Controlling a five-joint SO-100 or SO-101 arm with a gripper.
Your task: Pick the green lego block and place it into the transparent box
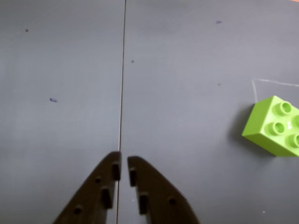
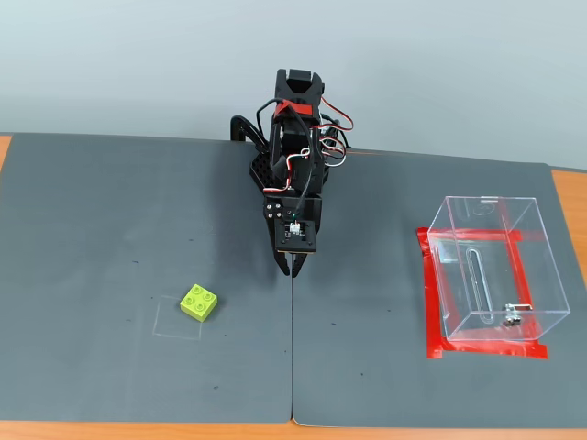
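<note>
Claw nearly clenched, fingertips separated only by a thin sliver, nothing between them, poised over the seam where two grey mats meet on the bench. Same claw in the fixed view pointing down at the mat, hanging from the black arm with red and white wires looped near the top. Green lego block resting flat on the mat, studs up, to the left of the claw in the fixed view and well apart from it, sitting on the upper right corner of a faint square outline drawn on the mat. Square in plan, so no long axis to speak of; turned so its corners rather than its sides face the bench edges, roughly diamond-wise. In the wrist view the same block at the right edge, partly cut off by the frame, four studs visible, one corner pointing left towards the claw side. Transparent box upright far to the right in the fixed view, standing on a red tape frame, open top, a long slot in its floor and a small metal fitting low on the right, well apart from both claw and block.
</note>
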